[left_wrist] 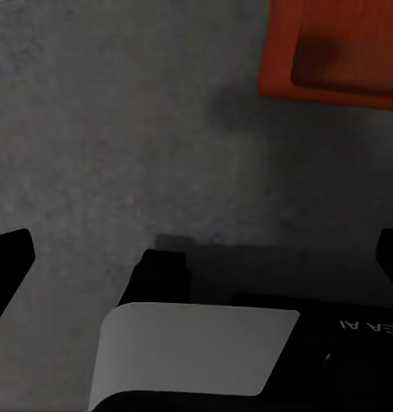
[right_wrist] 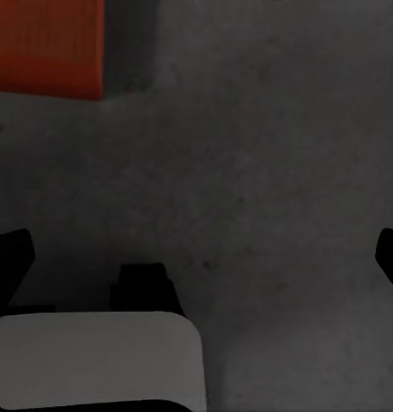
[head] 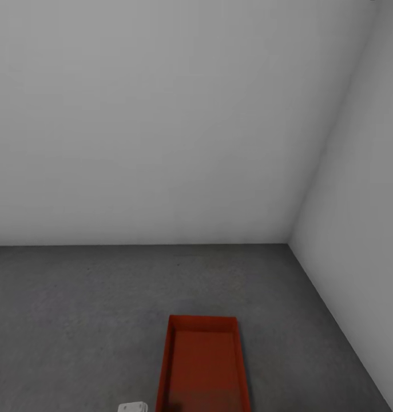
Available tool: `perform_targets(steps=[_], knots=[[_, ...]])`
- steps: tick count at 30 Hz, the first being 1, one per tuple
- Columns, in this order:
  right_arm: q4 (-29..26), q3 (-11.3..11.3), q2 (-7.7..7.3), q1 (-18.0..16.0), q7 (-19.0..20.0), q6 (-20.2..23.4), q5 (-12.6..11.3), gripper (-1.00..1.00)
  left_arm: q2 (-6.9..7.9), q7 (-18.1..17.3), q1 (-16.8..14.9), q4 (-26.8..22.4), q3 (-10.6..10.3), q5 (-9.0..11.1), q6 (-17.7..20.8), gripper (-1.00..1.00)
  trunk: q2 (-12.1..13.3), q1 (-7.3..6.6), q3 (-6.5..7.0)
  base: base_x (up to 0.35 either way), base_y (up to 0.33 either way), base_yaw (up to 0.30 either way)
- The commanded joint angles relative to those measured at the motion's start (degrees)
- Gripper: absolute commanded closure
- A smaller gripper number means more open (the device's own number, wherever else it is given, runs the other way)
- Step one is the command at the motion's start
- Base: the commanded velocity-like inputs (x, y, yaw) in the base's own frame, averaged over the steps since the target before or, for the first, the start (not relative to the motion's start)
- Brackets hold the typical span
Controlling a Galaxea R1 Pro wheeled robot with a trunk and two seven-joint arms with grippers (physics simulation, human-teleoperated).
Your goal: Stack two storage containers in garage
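White walls (head: 162, 114) meet in a corner of the garage, above a rough grey concrete floor (head: 76, 297). One orange-red container (head: 203, 366) lies flat on that floor, open side up, its long axis running away from the robot toward the back wall, nothing inside it. In the left wrist view a corner of the container (left_wrist: 334, 51) sits on the concrete beyond the left gripper (left_wrist: 196, 257), whose dark fingers (left_wrist: 8, 257) stand wide apart and grasp nothing. In the right wrist view, the right gripper (right_wrist: 196, 257) likewise hangs spread wide and bare over the floor, a container edge (right_wrist: 46, 47) nearby. A small white robot part (head: 132, 407) peeks in at the head view's lower edge.
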Motion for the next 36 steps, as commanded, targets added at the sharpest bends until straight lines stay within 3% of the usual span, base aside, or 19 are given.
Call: perform_targets(steps=[1, 36], knots=[[0.17, 0.48, 0.03, -0.06, -0.03, -0.27, -0.59, -1.0, 0.0, 0.18, -0.03, -0.03, -0.07, 0.57, 0.2, -1.0, -0.02, 0.0, -0.03, 0.0, 0.0, 0.0], [0.17, 0.48, -0.06, -0.06, 0.0, 0.37, -0.59, -1.0, 0.38, 0.19, -0.03, -0.03, -0.12, 0.55, 0.24, -1.0, -0.02, 0.0, 0.0, 0.0, 0.0, 0.0]])
